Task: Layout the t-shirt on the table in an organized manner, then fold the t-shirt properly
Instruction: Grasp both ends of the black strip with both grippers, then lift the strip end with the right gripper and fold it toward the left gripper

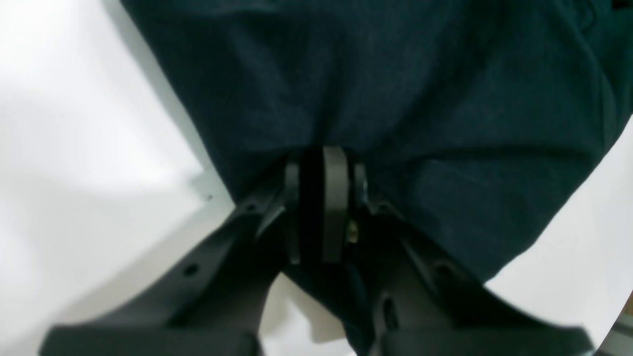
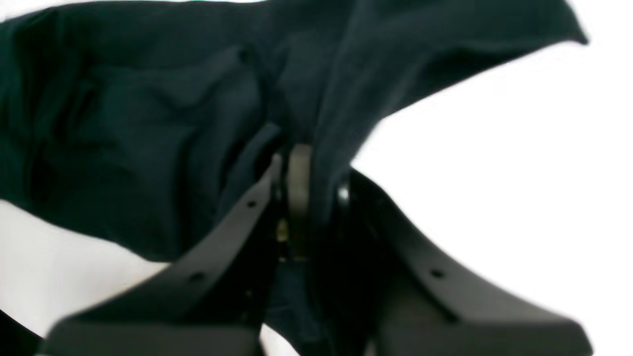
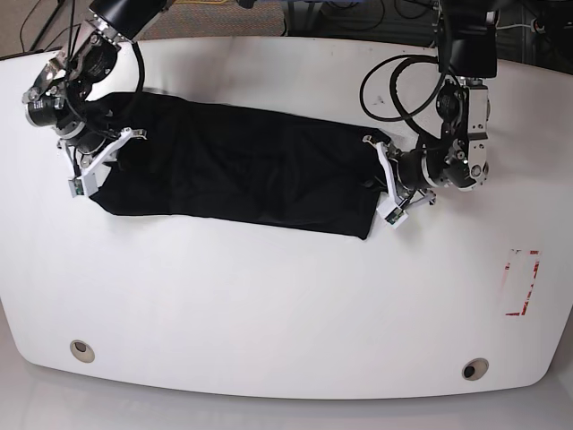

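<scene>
Nearest on the white, smooth table [image 3: 269, 305] sit two round grommet holes [image 3: 81, 349], and a red-marked rectangle [image 3: 524, 282] lies toward the left arm's side. Beyond them the black t-shirt [image 3: 242, 170] stretches as a long, soft, rumpled band across the table's middle. The left gripper [image 3: 387, 184] is clamped tight on one end of the cloth; the right gripper [image 3: 89, 154] pinches the other end, fabric bunched between its pads.
</scene>
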You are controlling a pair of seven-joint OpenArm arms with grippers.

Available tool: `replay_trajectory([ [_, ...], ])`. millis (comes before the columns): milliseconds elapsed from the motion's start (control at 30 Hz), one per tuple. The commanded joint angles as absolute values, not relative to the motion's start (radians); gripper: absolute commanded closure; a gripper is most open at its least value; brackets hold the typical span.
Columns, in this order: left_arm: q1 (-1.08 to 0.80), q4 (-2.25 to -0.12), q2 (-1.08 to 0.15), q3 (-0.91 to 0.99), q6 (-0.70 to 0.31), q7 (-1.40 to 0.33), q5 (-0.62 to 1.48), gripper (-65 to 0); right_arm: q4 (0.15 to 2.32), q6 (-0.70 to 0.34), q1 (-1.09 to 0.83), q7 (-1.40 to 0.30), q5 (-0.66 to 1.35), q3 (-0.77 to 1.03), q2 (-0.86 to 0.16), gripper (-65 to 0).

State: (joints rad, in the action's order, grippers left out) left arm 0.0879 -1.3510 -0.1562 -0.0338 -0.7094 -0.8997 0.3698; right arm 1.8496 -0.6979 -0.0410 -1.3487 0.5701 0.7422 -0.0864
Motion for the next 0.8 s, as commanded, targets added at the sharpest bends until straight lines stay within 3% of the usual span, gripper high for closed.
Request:
replay_trajectory([
  [0,0.082,-1.331,-0.156,-0.079,-0.698,-1.009,0.271,-4.7,1.916,-0.698,-0.028,-1.342,0.593,0.720,-0.081,-4.3],
  [767,0.085,-1.331,-0.084,-0.145,-0.698,-1.007,0.271,-4.9,1.983,-0.698,0.053,-1.396,0.734,0.481,0.107,-4.3],
])
